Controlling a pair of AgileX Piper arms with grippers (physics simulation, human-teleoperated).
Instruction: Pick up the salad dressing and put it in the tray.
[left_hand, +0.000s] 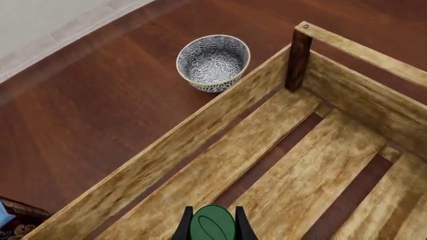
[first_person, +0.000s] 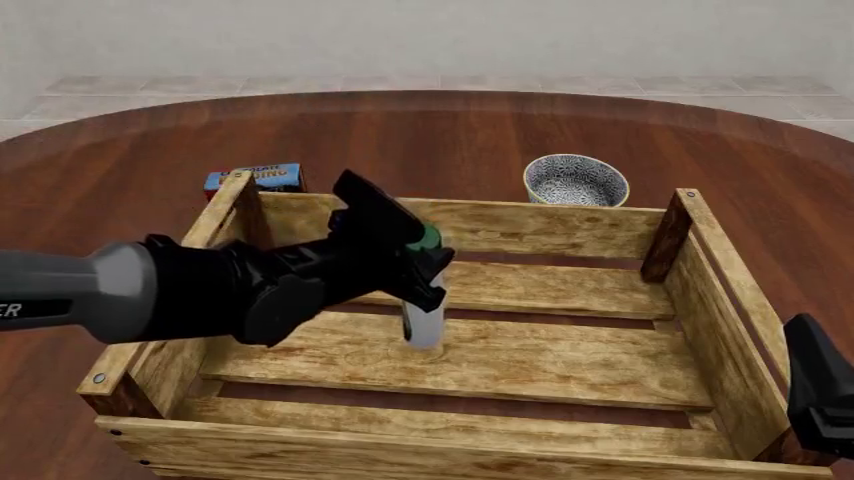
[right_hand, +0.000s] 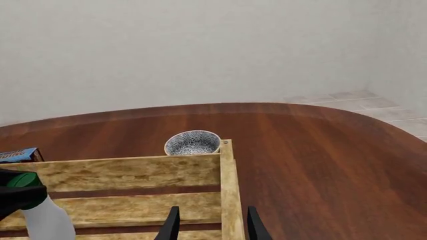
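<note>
The salad dressing (first_person: 424, 326), a slim whitish bottle with a dark green cap (left_hand: 212, 225), stands upright inside the tray (first_person: 534, 229), over its middle slats. My left gripper (first_person: 407, 258) is shut on the bottle's neck just under the cap, with a finger (left_hand: 183, 227) on each side. I cannot tell whether the bottle's base touches the floor slats. The right wrist view shows the bottle (right_hand: 48, 220) at its edge. My right gripper (right_hand: 212, 227) is open and holds nothing, hanging above the tray's right wall (right_hand: 229, 190). In the front view it (first_person: 817, 385) shows at the near right corner.
A small speckled bowl (first_person: 575, 180) stands just behind the tray's far wall, right of centre. A flat blue box (first_person: 256, 177) lies behind the tray's far left corner. The round wooden table (first_person: 120, 190) extends around the tray on all sides.
</note>
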